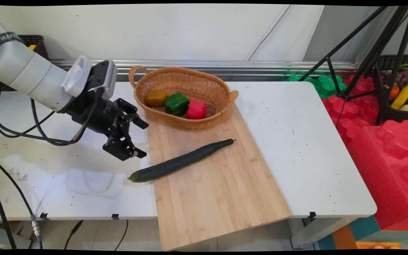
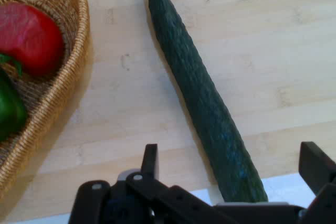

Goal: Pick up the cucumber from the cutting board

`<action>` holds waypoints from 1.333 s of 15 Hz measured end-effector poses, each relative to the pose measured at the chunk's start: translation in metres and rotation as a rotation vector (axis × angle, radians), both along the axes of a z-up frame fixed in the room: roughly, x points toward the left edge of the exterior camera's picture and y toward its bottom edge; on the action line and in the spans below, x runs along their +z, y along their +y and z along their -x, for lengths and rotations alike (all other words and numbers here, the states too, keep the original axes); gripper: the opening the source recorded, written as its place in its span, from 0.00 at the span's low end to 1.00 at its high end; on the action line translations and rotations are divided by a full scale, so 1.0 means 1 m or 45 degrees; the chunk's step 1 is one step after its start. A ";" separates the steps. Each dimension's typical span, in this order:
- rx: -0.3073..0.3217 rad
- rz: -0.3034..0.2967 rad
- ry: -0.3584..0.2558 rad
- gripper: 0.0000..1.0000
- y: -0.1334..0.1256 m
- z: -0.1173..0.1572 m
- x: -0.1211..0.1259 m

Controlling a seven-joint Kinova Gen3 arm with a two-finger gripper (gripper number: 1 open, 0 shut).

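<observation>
Hand (image 1: pixel 140 138) sits above the counter's (image 1: pixel 296 141) left half, just off the left edge of the wooden cutting board (image 1: pixel 211 184), and I read its fingers as spread apart with nothing between them. In my hand view the two fingertips (image 2: pixel 150 160) stand wide, one on each side of the near end of the cucumber (image 2: pixel 202 90), not touching it as far as I can see. Cucumber (image 1: pixel 181 161) lies diagonally across the board, its blunt end poking over the board's left edge onto the white counter, its thin stem end pointing toward the counter's far right. That overhanging end is the thing nearest my hand. Wicker basket (image 1: pixel 186 76) rests at the board's far end, near the counter's far edge, with a handle loop on each end. Inside it, in a row from left to right, I see a brownish-yellow pepper (image 1: pixel 155 98), a green pepper (image 1: pixel 176 103) and a red pepper (image 1: pixel 196 109), each touching or just beside its neighbour. Hand view shows the basket's rim (image 2: pixel 79 51) with the red pepper (image 2: pixel 29 35) and a bit of the green pepper (image 2: pixel 9 111) behind it. Black cables (image 1: pixel 23 131) hang from the arm over the counter's left side.
</observation>
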State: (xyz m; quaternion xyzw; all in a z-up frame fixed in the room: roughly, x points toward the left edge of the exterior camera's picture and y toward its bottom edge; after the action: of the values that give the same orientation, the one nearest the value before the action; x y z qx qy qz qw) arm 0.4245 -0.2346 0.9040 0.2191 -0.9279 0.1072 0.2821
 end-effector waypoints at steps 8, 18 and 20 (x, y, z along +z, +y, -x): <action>-0.006 -0.063 -0.045 1.00 -0.012 0.028 -0.014; 0.079 -0.109 -0.112 1.00 -0.048 0.075 -0.059; 0.104 -0.121 -0.121 1.00 -0.054 0.085 -0.072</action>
State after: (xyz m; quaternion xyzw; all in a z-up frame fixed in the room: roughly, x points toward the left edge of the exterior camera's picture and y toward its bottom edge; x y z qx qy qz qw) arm 0.3395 -0.2890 0.8325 0.2645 -0.9346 0.0846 0.2222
